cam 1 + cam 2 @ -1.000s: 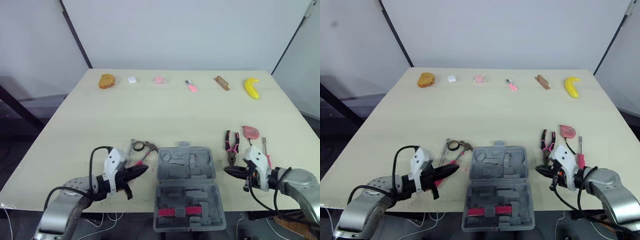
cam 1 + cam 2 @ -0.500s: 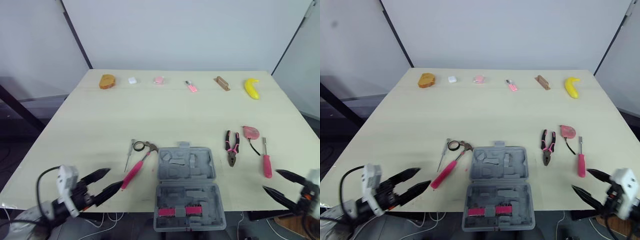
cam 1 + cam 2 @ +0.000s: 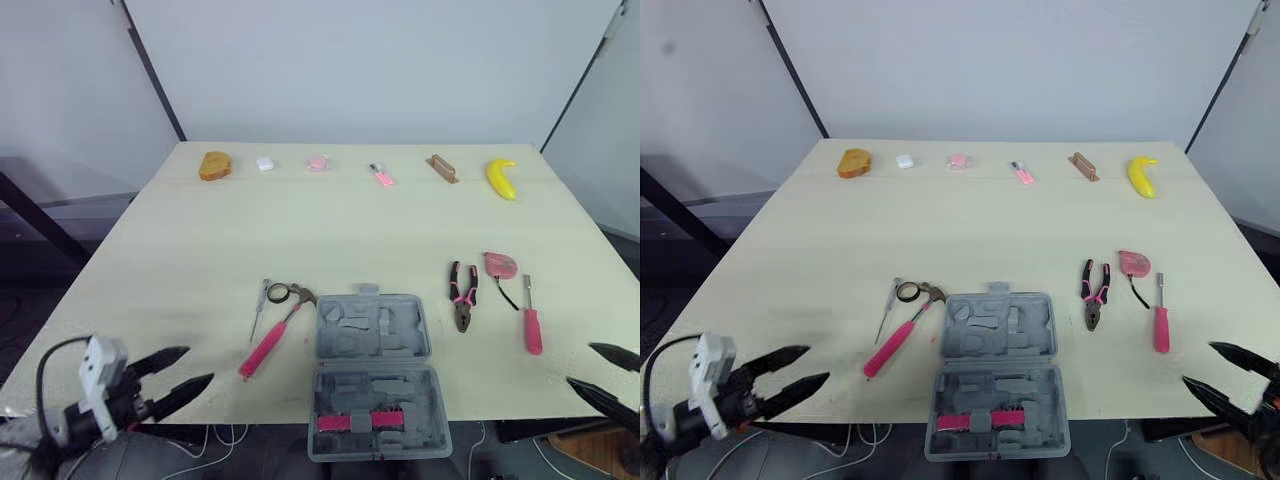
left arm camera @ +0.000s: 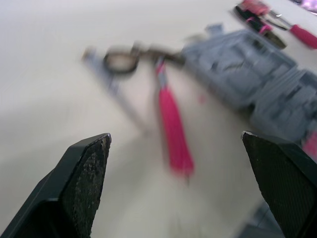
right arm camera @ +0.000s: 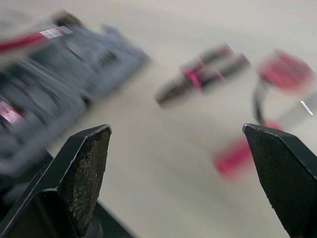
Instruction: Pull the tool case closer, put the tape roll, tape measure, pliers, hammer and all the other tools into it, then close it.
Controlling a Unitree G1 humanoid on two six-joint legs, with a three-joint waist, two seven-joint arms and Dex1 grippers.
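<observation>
The grey tool case lies open at the table's front edge, its near half overhanging. Left of it rest the pink-handled hammer, the black tape roll and a thin small screwdriver. On its right are the pliers, the pink tape measure and a red-handled screwdriver. My left gripper is open and empty at the front left edge, well short of the hammer. My right gripper is open and empty at the front right, apart from the pliers.
Along the far edge stand a brown bread-like piece, a small white item, two small pink items, a brown block and a banana. Bare table spans the middle.
Both grippers were shut beside the case a second ago. They have opened wide and pulled back and outward to the table's front corners, uncovering the hammer and the red screwdriver.
</observation>
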